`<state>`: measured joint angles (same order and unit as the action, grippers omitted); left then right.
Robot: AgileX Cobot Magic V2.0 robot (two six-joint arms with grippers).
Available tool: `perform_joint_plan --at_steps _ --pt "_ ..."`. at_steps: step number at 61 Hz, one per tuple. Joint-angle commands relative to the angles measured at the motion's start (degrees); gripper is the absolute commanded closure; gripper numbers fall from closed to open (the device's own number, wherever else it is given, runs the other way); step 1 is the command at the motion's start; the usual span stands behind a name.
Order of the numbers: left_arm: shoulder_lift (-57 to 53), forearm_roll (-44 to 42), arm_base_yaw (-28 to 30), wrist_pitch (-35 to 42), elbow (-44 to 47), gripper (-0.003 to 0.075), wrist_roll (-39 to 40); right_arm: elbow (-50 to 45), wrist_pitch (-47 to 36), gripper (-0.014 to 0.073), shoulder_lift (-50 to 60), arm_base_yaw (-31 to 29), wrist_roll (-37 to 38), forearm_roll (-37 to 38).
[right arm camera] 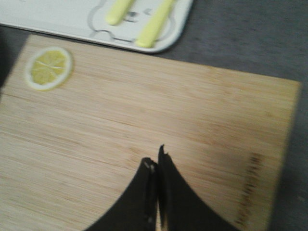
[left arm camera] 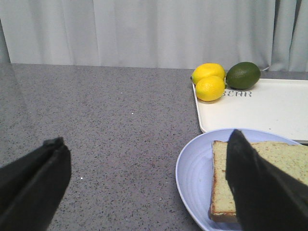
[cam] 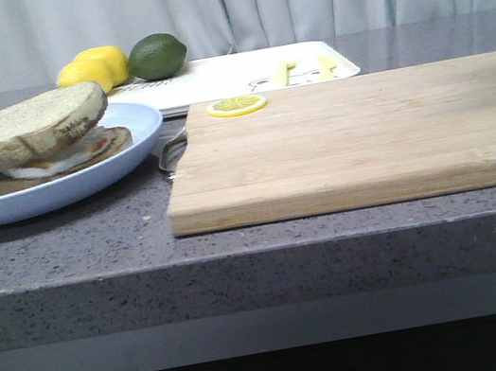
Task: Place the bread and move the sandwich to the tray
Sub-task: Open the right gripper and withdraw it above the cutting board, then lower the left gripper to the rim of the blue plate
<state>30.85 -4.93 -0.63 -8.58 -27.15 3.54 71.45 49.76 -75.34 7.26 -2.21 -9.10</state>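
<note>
Hovering spread beside the sandwich, left pincer; right pincer pressed together over the cutting board.

My black left claw hangs over a speckled grey counter, by greenish-beige bread with a brown crust on a pale-blue plate. The white tray bears a faint cartoon print beside two yellow lemons and a dark green lime. A yellow lemon slice lies on the pale, grained wooden cutting board.

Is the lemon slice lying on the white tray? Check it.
No, the lemon slice lies on the wooden cutting board at its far left corner, just in front of the tray.
</note>
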Motion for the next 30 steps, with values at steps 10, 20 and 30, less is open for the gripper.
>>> perform_joint_plan --at_steps 10,20,30 --pt "0.40 -0.01 -0.03 4.72 -2.13 0.0082 -0.03 -9.58 -8.16 0.0660 13.97 -1.54 1.40 6.95" --pt "0.40 -0.01 -0.03 4.72 -2.13 0.0082 -0.03 -24.04 -19.26 0.0660 25.47 -1.34 1.35 7.02" --pt "0.40 -0.01 -0.03 4.72 -2.13 0.0082 -0.03 -38.73 -27.78 0.0660 37.90 -1.34 1.35 7.02"
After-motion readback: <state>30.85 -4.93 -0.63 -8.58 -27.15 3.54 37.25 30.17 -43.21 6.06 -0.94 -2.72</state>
